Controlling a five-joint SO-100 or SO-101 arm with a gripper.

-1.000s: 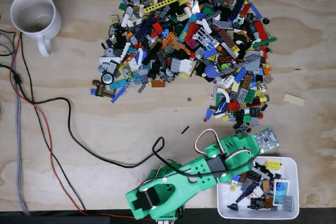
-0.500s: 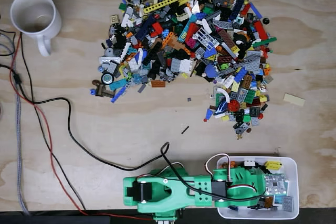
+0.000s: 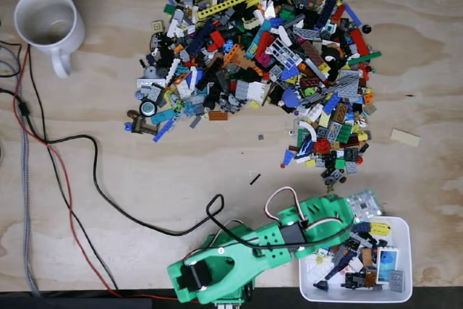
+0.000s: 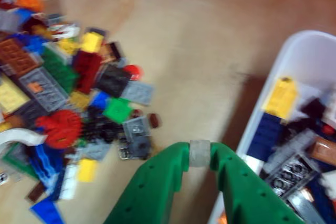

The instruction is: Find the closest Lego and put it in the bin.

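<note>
In the fixed view my green arm reaches from the bottom edge to the right, and its gripper [image 3: 359, 209] hangs just above the middle of the top edge of the white bin [image 3: 406, 228], which holds several Lego pieces. The wrist view shows the green fingers [image 4: 157, 177] shut, over bare wood between the bin's rim [image 4: 310, 51] and the near edge of the Lego pile [image 4: 79, 93]. The big multicoloured pile [image 3: 268, 56] spreads across the upper table, with its nearest pieces [image 3: 333, 175] just above the gripper.
A white mug [image 3: 47, 23] stands at the top left. Black and red cables [image 3: 72, 179] run down the left side and loop to the arm's base. A tan plate [image 3: 405, 137] lies alone right of the pile, and a small black piece [image 3: 255, 179] on the wood.
The arm swung from the pile's edge down over the bin, then back up and left. Its gripper now sits just above the middle of the bin's top edge.
</note>
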